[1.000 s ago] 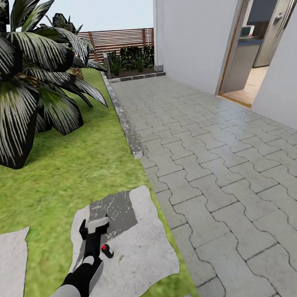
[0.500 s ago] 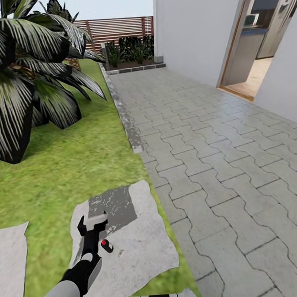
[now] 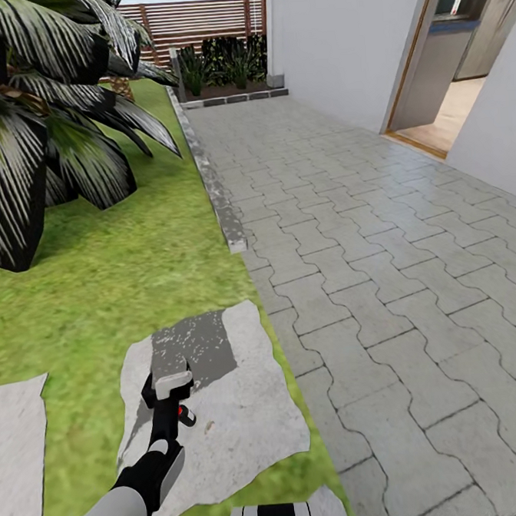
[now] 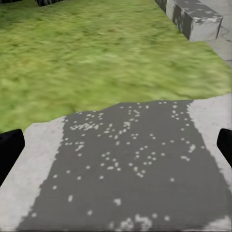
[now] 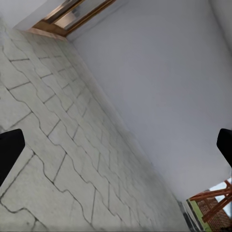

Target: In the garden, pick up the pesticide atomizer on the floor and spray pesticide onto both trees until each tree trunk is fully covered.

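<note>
Head view: the atomizer (image 3: 185, 415) was seen lying on a pale stepping stone (image 3: 247, 428) set in the lawn (image 3: 136, 282), as a small dark body with a red dot, just beside the left arm's wrist and partly hidden by it; whether it was touched by the arm could not be told. The left gripper (image 3: 168, 387) was held low over the same stone, just beyond the atomizer, at the edge of a dark patch (image 3: 203, 350) flecked with white. In the left wrist view its black fingers (image 4: 9, 150) were shown spread wide at the two edges of the picture, with nothing held between them, and the speckled patch lay ahead of them, with grass and a kerb (image 4: 195, 17) farther off. A second stone (image 3: 17, 444) was seen on the grass to the left of the first. The lawn was bordered on its right by the grey kerb, beyond which a paving (image 3: 384, 295) of interlocking grey blocks was laid up to a white wall (image 3: 335, 45) with an open doorway (image 3: 449, 75). A palm (image 3: 41, 134) with dark striped fronds was seen on the far left of the lawn, and a slatted wooden fence (image 3: 195, 20) and a bed of low plants (image 3: 222, 72) were seen at the far end. In the right wrist view the right gripper (image 5: 116, 145) was likewise shown spread wide with nothing held, pointed at the paving and the wall.
</note>
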